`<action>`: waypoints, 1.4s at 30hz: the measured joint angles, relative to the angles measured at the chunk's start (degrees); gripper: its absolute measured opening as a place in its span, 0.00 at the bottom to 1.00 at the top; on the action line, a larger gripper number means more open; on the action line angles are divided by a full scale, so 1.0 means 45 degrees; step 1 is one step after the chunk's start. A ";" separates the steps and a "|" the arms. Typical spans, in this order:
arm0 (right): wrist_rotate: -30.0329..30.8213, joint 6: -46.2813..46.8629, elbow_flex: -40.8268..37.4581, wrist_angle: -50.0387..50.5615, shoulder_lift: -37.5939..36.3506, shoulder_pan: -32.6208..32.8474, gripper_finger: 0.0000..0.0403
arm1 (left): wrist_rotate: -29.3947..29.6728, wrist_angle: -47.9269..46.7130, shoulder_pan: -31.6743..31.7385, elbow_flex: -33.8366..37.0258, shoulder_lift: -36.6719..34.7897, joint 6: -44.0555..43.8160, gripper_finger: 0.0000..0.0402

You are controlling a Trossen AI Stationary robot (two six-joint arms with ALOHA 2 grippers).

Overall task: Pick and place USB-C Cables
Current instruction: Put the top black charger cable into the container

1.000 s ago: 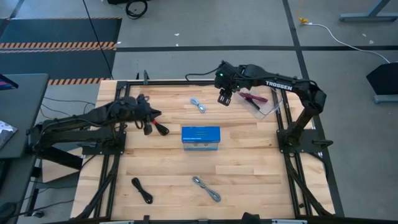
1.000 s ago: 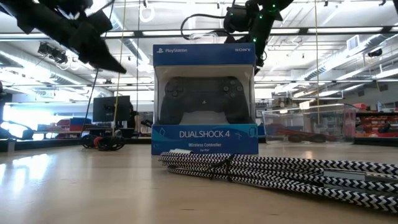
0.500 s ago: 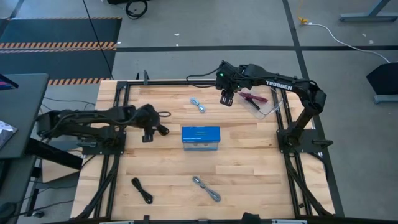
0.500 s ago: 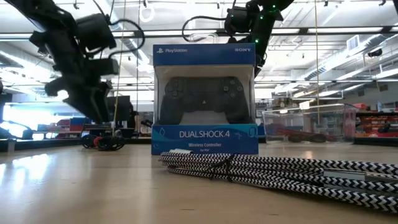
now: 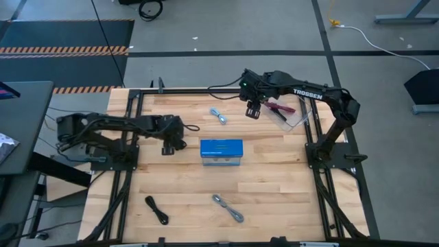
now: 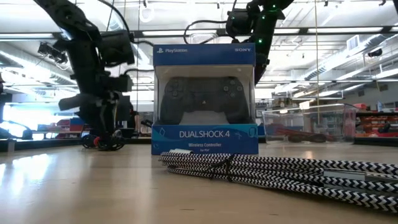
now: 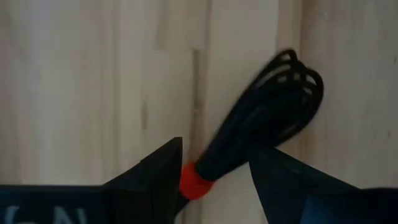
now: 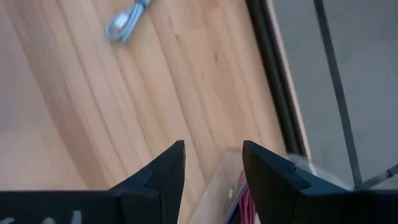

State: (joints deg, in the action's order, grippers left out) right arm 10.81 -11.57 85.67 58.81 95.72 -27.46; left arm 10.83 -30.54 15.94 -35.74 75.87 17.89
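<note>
Black with a red band, one cable bundle (image 7: 261, 130) lies flat on the wooden desk (image 5: 185, 185), on the left side, just left of the blue box (image 5: 221, 152). The left hand (image 5: 167, 145) is low over it. In the left wrist view its two fingers (image 7: 155, 180) are spread, one on each side of the bundle near the red band, and they do not squeeze it.

A pale blue-white bundle (image 5: 219, 116) lies at the far middle of the desk, between the two arms. A silver-grey bundle (image 5: 228, 208) lies near the front edge, on the near side of the box. A second black bundle (image 5: 157, 210) lies at the near left. A red cable (image 5: 281, 108) sits inside the clear bin (image 5: 293, 113) at the far right.

The right hand (image 5: 252, 110) hangs in the air at the far side, just left of the bin. Its fingers (image 8: 161, 177) are spread apart with nothing between them.

The box stands upright in the middle of the desk. It shows a game controller and the words DUALSHOCK 4 on its front.
</note>
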 joint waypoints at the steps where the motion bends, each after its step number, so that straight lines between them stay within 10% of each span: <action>1: 0.0000 0.0030 0.0000 0.0163 0.0000 0.0000 0.41 | -0.0178 -0.0048 0.0000 -0.0002 0.0211 0.0078 0.47; 14: -0.0005 0.0300 0.0000 0.0615 0.0000 -0.0008 0.41 | 0.0219 0.1591 -0.0034 -0.0006 0.1095 -0.0494 0.44; 24: -0.0014 0.0341 0.0000 0.0860 -0.0004 -0.0029 0.41 | 0.0296 0.1548 -0.0003 -0.0006 0.1095 -0.2122 0.05; 42: -0.0159 0.0567 0.0005 0.1003 -0.0283 -0.0189 0.41 | 0.1966 -0.0428 0.0773 -0.2894 -0.0205 -0.1404 0.03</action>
State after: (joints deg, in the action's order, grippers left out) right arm 10.09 -9.02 85.69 63.33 94.45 -28.32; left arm 19.68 -32.47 19.42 -48.76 74.94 11.57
